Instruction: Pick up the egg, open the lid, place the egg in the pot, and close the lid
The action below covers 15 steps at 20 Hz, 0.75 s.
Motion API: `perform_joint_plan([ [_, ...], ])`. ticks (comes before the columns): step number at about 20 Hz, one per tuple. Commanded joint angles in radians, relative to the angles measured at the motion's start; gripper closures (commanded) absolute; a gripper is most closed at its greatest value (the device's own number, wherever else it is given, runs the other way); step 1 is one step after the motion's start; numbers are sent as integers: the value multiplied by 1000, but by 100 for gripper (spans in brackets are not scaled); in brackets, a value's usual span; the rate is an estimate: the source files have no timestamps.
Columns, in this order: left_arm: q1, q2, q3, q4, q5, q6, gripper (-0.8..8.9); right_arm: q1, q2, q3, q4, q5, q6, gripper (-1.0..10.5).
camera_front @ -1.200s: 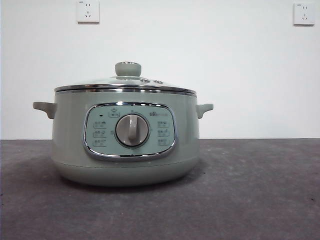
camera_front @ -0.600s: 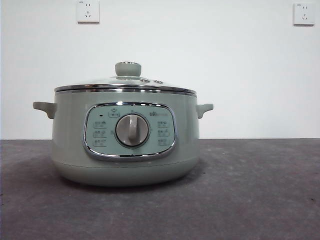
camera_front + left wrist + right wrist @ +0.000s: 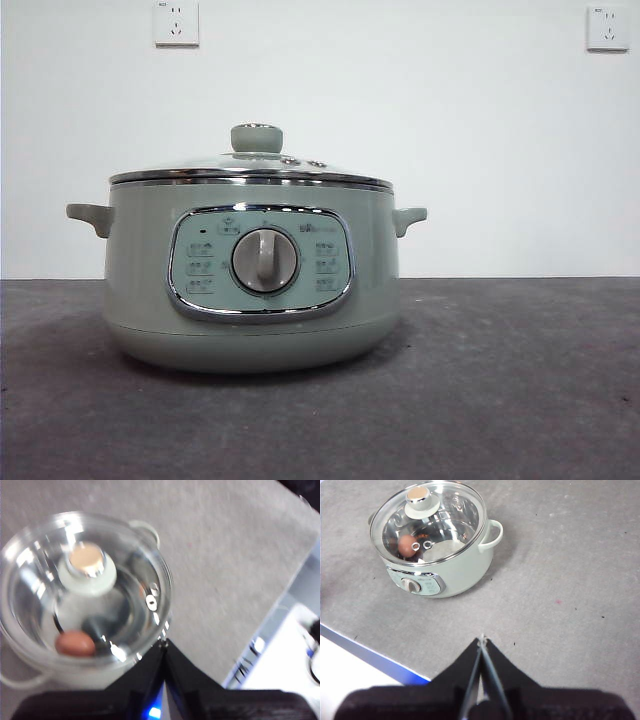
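Observation:
The sage-green pot stands on the grey table with the glass lid closed on it, green knob on top. The brown egg lies inside the pot, seen through the lid; it also shows in the left wrist view. My left gripper is shut and empty, high above the pot's rim. My right gripper is shut and empty, held high and well away from the pot. Neither gripper shows in the front view.
Grey table surface lies open on both sides of the pot. A white wall with two sockets stands behind. The table's blue front edge shows in the right wrist view.

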Motion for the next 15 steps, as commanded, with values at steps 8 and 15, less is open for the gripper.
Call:
perform_joint_plan([
  [8, 323, -349, -351, 608, 63, 111, 817, 0, 2, -8, -20, 2, 8, 945],
  [15, 520, -740, -916, 803, -65, 135, 817, 0, 6, -8, -20, 2, 8, 945],
])
